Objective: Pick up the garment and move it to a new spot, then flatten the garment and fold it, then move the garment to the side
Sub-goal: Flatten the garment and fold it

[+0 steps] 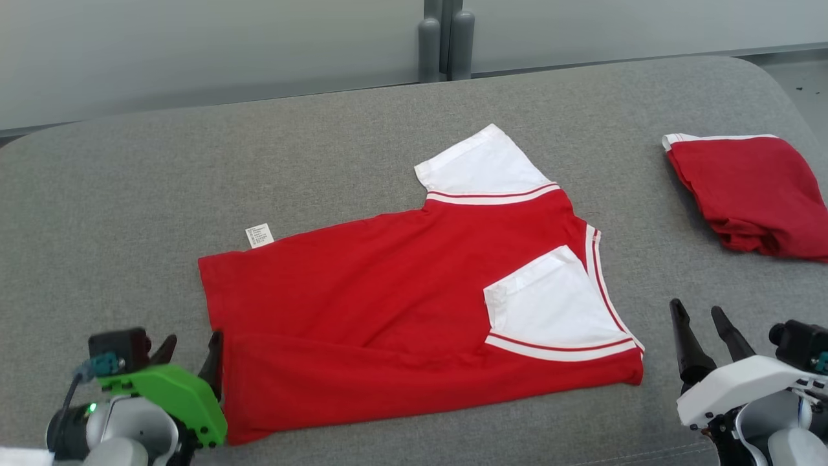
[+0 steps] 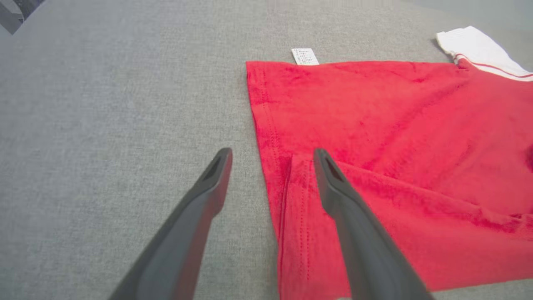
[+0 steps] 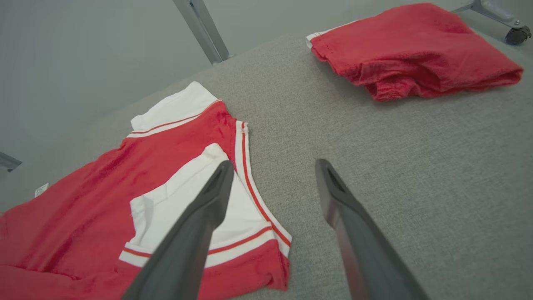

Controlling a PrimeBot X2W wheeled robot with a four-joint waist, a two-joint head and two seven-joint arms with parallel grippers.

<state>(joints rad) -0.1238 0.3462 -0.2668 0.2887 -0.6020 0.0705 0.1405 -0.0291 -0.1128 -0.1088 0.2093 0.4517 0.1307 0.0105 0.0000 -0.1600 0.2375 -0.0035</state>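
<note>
The garment (image 1: 388,304) is a red shirt with white sleeves and red-striped trim, lying flat on the grey padded table (image 1: 129,194). Its near long edge is folded over the body and one white sleeve (image 1: 556,310) lies folded on top. My left gripper (image 1: 192,349) stands open at the hem's near corner; in the left wrist view the left gripper (image 2: 272,160) has one finger over the red cloth (image 2: 374,137) and one over bare table. My right gripper (image 1: 698,317) hangs open just right of the collar end; the right gripper (image 3: 272,171) holds nothing, beside the shirt (image 3: 125,187).
A second red garment (image 1: 757,194) lies folded at the table's right edge, also seen as a red bundle (image 3: 412,50) in the right wrist view. A white label (image 1: 259,235) sticks out at the shirt's far hem. Grey posts (image 1: 446,39) stand behind the table.
</note>
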